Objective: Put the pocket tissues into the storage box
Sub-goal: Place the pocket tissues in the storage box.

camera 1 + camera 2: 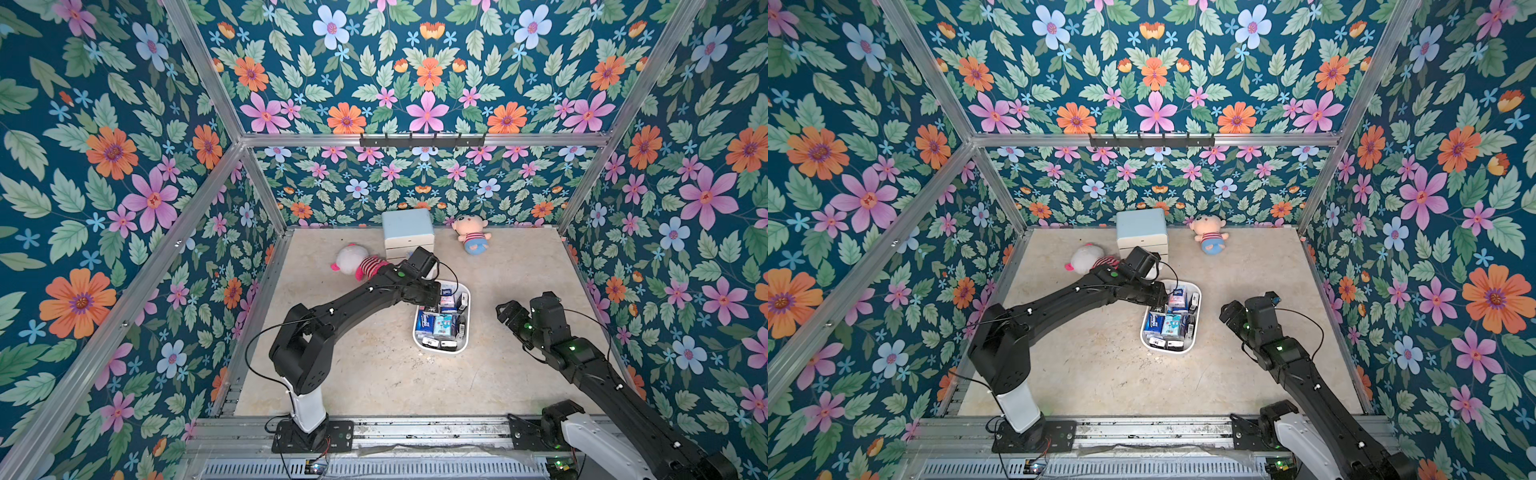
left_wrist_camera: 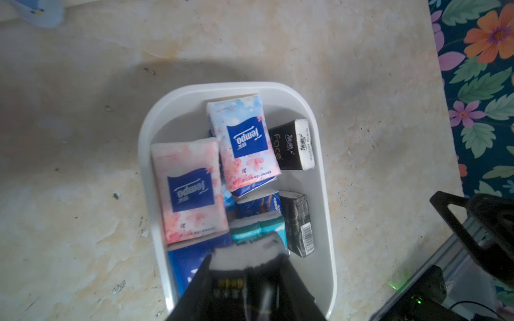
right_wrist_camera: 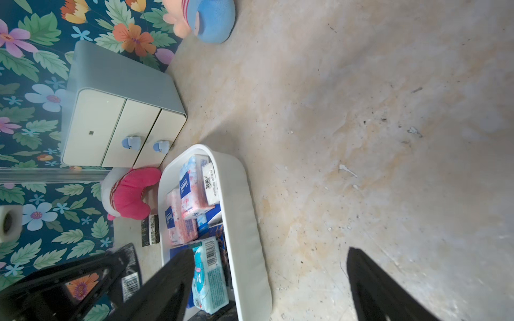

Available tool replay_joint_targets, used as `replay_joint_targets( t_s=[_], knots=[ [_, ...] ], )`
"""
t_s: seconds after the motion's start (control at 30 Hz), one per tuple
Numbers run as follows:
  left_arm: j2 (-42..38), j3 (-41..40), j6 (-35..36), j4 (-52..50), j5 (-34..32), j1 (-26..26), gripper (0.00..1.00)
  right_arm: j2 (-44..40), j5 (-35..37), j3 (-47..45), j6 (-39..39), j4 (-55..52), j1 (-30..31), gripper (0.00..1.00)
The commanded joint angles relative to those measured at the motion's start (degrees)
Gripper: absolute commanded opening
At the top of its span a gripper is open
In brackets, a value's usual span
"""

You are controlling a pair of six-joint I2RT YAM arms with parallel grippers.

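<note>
The white storage box (image 1: pixel 440 351) (image 1: pixel 1167 350) stands mid-table and holds several pocket tissues (image 1: pixel 441 324). In the left wrist view two pink flowered packets (image 2: pixel 189 191) lie on top in the box (image 2: pixel 144 139), beside black ones (image 2: pixel 289 147) and blue ones. My left gripper (image 1: pixel 438 297) (image 2: pixel 247 254) hangs over the box's far end, shut on a black packet (image 2: pixel 244 257) whose white end shows between the jaws. One more black packet (image 3: pixel 150 230) lies on the table outside the box (image 3: pixel 244 222). My right gripper (image 1: pixel 505 311) (image 3: pixel 271 251) stands open and empty to the right of the box.
A light-blue-topped drawer cabinet (image 1: pixel 407 232) stands at the back, just behind the box. A white and pink plush (image 1: pixel 357 262) lies to its left and a plush doll (image 1: pixel 471 237) to its right. Flowered walls close in the table on three sides.
</note>
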Motion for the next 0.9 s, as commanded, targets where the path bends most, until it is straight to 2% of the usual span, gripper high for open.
replay_joint_targets(
  t_s=[0.0,0.33,0.67,0.87],
  knots=[
    [3.5,3.2,0.5,-1.9,-0.1,-2.1,0.38,-0.3,0.8,0.4,-0.7,-3.4,-0.2,0.9],
    [11.9,10.2,-1.4,-1.9,0.1,-8.7,0.37,-0.5,1.3,0.2,-0.8,-3.7,-0.2,0.9],
    [15.5,11.6,-0.8,-3.1,-4.0,-9.0,0.37,-0.3,1.3,0.4,-1.2,-3.9,-0.2,0.9],
    [15.1,11.7,-0.9,-4.4,-5.6,-9.0,0.39,1.3,0.9,2.3,-2.4,-4.1,-0.2,0.9]
  ],
)
